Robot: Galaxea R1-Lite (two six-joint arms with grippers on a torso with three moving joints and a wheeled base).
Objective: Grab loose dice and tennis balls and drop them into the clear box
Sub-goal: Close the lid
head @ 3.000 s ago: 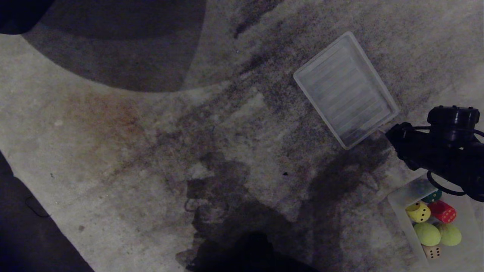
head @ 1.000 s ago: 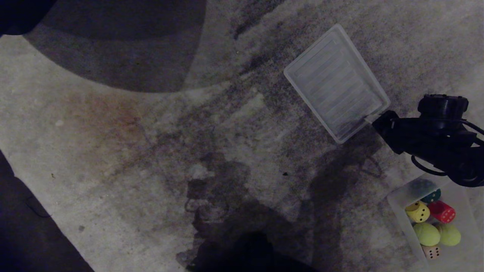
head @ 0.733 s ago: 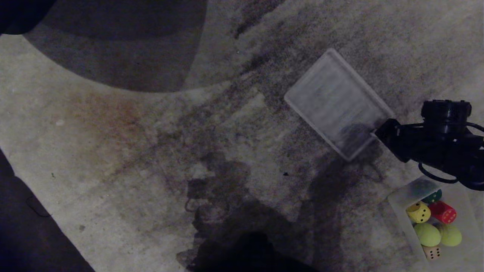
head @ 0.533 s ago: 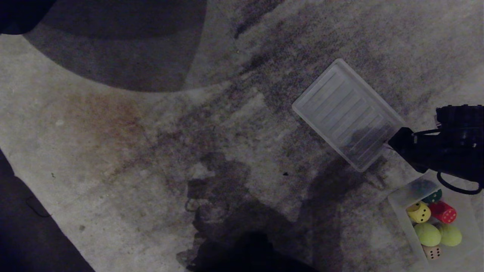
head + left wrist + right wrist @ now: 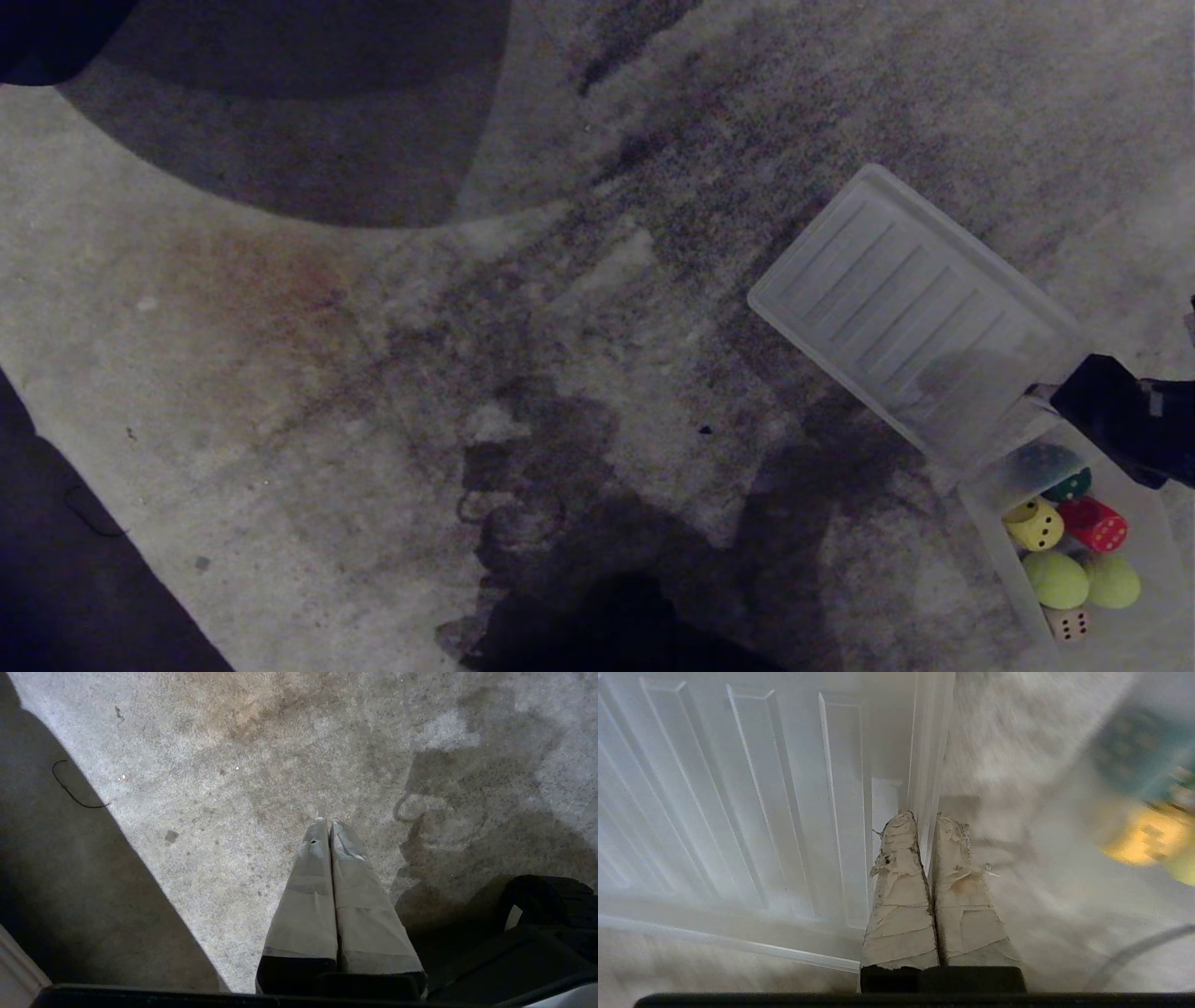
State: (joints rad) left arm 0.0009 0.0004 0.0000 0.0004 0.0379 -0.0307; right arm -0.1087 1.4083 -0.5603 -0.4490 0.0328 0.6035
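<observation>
The clear box (image 5: pixel 977 509) stands on the carpet at the lower right. In it lie a yellow die (image 5: pixel 1033 525), a red die (image 5: pixel 1092 525), a dark green die (image 5: pixel 1067 485), a tan die (image 5: pixel 1066 623) and two tennis balls (image 5: pixel 1056 579) (image 5: pixel 1113 581). My right gripper (image 5: pixel 927 816) is shut on the rim of a flat ribbed clear panel (image 5: pixel 738 788). That panel (image 5: pixel 910 308) hangs tilted, its near corner over the box's far end. In the head view the right gripper (image 5: pixel 1041 392) sits midway along the panel's right-hand short edge. The left gripper (image 5: pixel 329 821) is shut, holding nothing, over bare carpet.
Stained grey carpet (image 5: pixel 373 373) fills the head view. A dark curved area (image 5: pixel 280 112) lies at the far left, and a dark strip (image 5: pixel 75 579) runs along the near left. A thin black cord (image 5: pixel 70 788) lies at the carpet's edge.
The ribbed panel has travelled down and right toward the box with the right gripper at its rim. The right arm has drawn back to the picture's right edge.
</observation>
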